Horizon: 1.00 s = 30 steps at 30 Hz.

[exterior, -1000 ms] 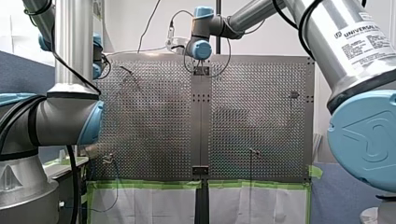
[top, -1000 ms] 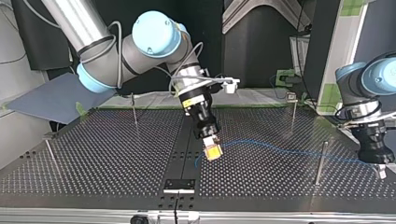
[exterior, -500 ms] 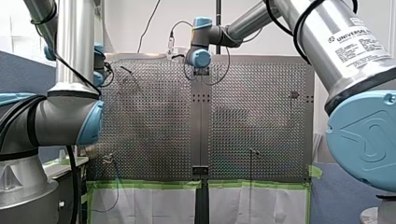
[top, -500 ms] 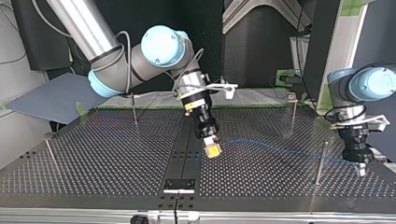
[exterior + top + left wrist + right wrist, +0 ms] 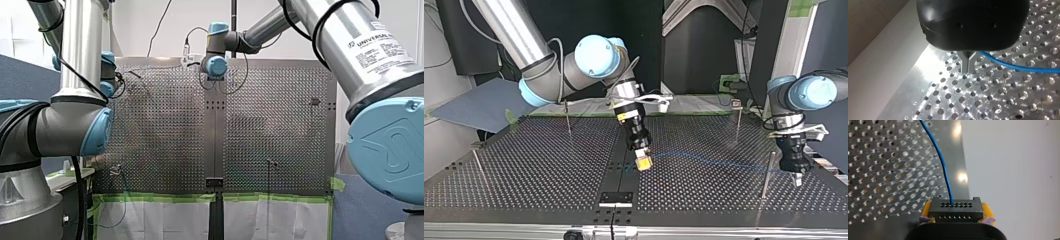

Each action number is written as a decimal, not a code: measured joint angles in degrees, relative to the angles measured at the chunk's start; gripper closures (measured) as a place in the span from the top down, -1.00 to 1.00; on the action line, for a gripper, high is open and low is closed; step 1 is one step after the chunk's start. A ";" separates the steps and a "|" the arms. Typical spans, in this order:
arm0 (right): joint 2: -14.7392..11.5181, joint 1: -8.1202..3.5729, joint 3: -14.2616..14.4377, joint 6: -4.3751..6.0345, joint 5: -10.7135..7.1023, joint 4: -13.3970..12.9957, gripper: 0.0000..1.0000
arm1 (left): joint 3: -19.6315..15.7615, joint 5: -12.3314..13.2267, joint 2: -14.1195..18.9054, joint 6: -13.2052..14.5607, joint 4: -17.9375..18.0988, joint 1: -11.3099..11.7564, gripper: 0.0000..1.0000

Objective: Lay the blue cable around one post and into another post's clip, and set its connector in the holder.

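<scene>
Tension is my worry: right claw [image 5: 956,210] clamps the connector [image 5: 955,206], left claw [image 5: 968,65] pinches the cable [image 5: 1018,67]; pulling apart too hard could slip it free or snag a post [image 5: 767,172].

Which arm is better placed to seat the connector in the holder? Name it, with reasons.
Right. My right gripper is shut on the connector between yellow pads, over the centre strip near the holder. My left gripper is off at the table edge, pinching the blue cable.
</scene>
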 joint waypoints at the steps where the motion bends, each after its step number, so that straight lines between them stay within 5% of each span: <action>1: 0.11 -0.07 0.01 0.00 0.11 0.10 -1.00 | -0.01 -0.01 0.00 0.00 0.00 -0.08 -1.00; 30: 1.94 -1.11 0.11 -0.26 1.80 5.17 -1.00 | -0.05 -2.47 -0.09 0.00 -0.51 -1.69 -1.00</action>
